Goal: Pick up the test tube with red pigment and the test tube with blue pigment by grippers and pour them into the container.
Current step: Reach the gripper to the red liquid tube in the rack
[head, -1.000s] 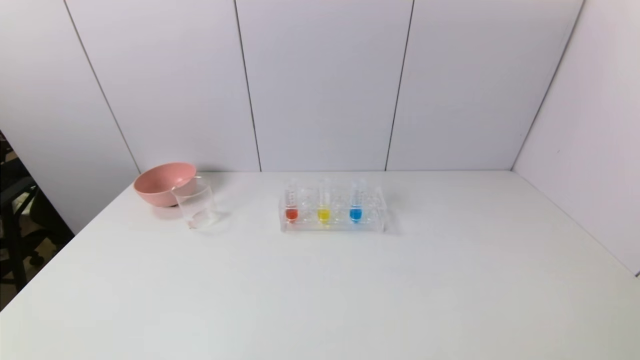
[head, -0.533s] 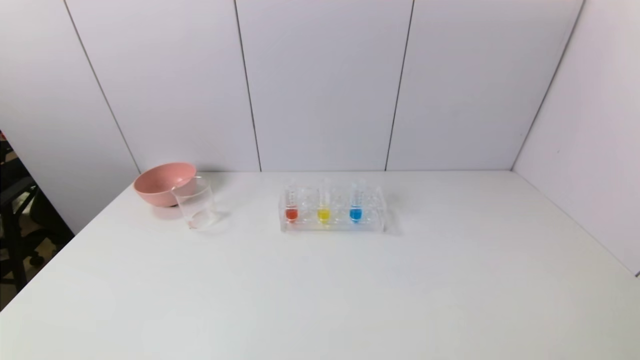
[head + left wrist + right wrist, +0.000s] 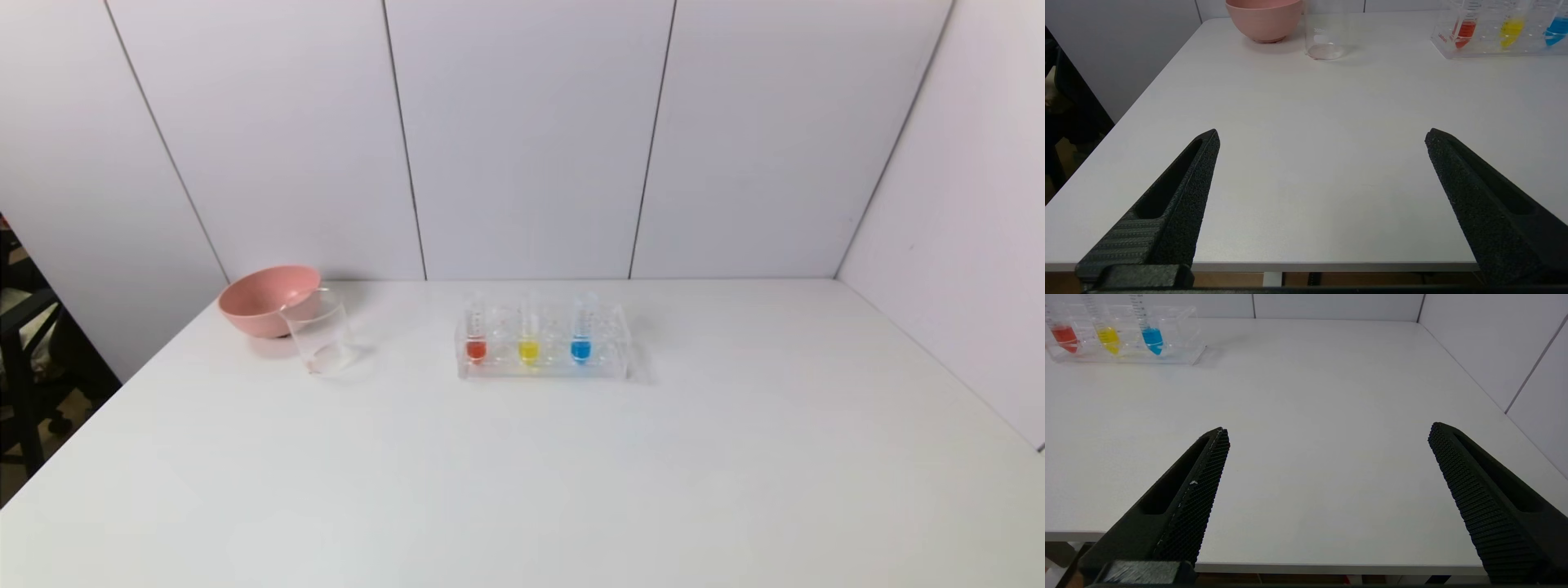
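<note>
The test tube with red pigment stands upright at the left end of a clear rack. The test tube with blue pigment stands upright toward the rack's right. The container, a clear beaker, stands left of the rack. Neither arm shows in the head view. My left gripper hangs open over the table's near edge, nothing between its fingers. My right gripper also stands open and empty at the near edge, well short of the rack.
A yellow-tipped tube stands between the red and blue ones in the clear rack. A pink bowl sits just behind the beaker. Walls close the table at the back and right; its left edge drops off.
</note>
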Motion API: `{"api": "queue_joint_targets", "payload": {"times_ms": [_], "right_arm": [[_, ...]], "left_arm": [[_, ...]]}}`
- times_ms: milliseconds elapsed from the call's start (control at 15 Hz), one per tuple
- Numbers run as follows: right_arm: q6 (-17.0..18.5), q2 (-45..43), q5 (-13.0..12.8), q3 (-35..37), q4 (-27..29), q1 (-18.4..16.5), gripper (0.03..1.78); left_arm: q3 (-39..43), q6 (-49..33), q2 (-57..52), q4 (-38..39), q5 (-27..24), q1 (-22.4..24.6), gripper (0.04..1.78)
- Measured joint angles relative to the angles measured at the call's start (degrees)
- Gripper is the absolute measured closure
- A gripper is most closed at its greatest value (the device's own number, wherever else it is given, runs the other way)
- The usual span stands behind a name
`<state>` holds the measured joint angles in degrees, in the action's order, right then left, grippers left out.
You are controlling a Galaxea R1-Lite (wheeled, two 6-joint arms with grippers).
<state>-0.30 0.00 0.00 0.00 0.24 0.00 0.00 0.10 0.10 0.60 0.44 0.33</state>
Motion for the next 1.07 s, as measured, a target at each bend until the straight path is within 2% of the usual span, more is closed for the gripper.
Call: {"api": "queue_joint_targets", "payload": {"times_ms": [667,1067], "right_arm": [[0.0,0.0,0.0,0.0,0.0,0.0,0.04],[0.0,0.0,0.0,0.0,0.0,0.0,0.04]], "left_arm": [[-0.5,1.2,0.0,-1.5,0.0,-0.1,0.06],[-6.8,-0.1,0.3,-6.6,-3.6,-0.1,0.06]]}}
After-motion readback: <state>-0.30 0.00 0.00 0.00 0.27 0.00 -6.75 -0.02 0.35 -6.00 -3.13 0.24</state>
